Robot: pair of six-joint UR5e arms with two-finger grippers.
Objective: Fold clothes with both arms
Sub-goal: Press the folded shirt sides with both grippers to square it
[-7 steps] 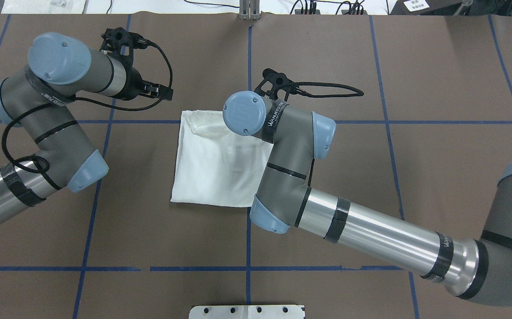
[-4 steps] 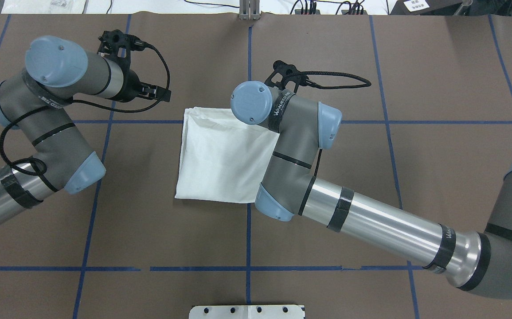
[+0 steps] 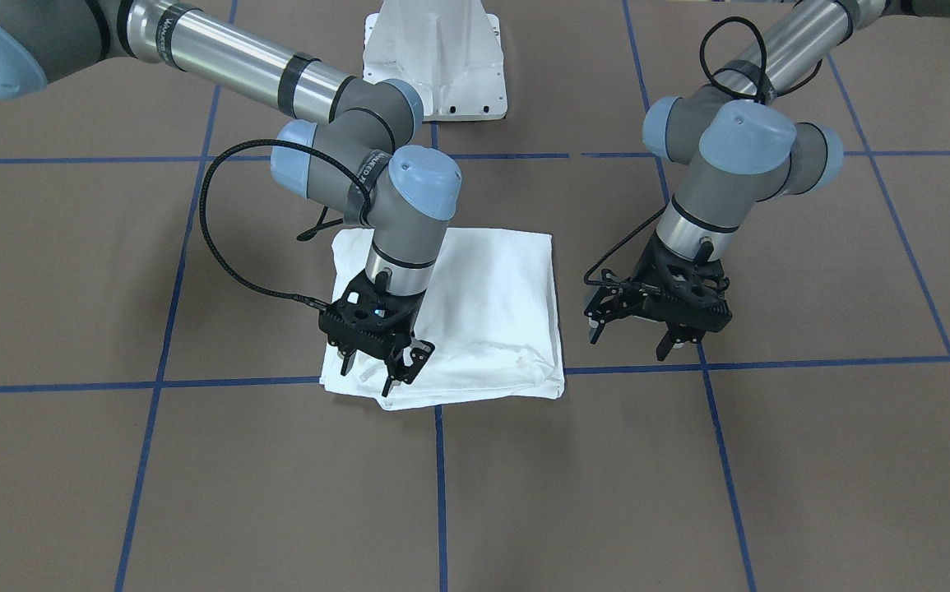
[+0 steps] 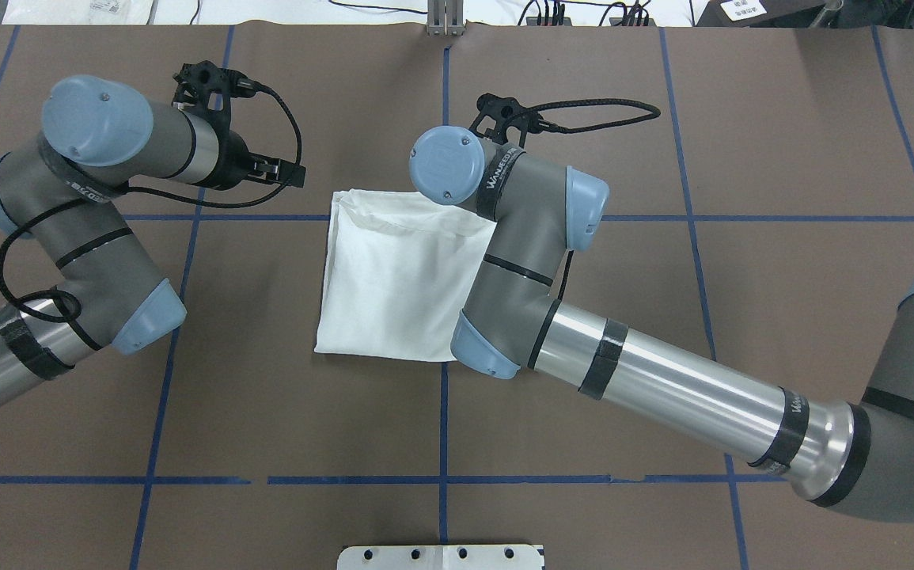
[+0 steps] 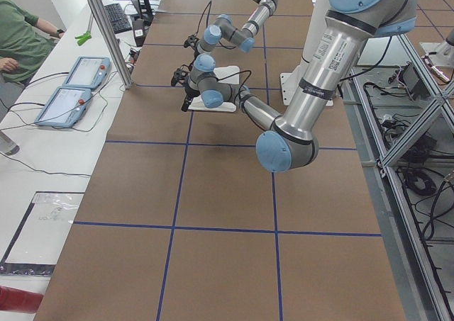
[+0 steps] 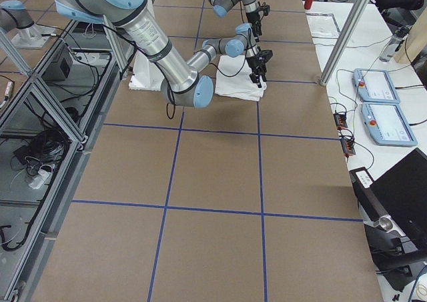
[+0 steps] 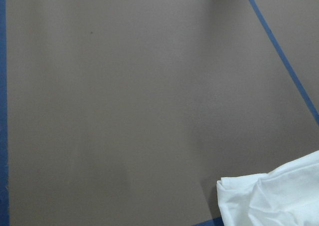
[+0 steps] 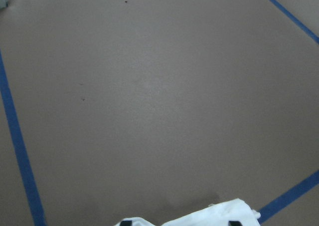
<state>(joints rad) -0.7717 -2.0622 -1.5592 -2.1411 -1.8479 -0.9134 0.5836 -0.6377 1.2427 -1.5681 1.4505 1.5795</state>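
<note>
The white shirt (image 3: 483, 312) lies folded into a flat rectangle on the brown table; it also shows in the overhead view (image 4: 393, 277). No printed text shows on the shirt. My right gripper (image 3: 369, 374) is open just above the shirt's far corner and holds nothing. In the right wrist view the shirt's edge (image 8: 209, 216) sits at the bottom. My left gripper (image 3: 629, 344) is open and empty above bare table, beside the shirt and apart from it. The left wrist view shows a shirt corner (image 7: 274, 196). In the overhead view the right wrist hides its gripper.
The white pedestal base (image 3: 433, 57) stands at the robot's side of the table. Blue tape lines (image 4: 441, 479) grid the brown cover. A person (image 5: 21, 37) and two control pendants (image 5: 74, 87) are beyond the table's far edge.
The right wrist has moved toward the table's far side, off the shirt's top edge. The bunched top edge has dropped flat. The left arm shifted only slightly.
</note>
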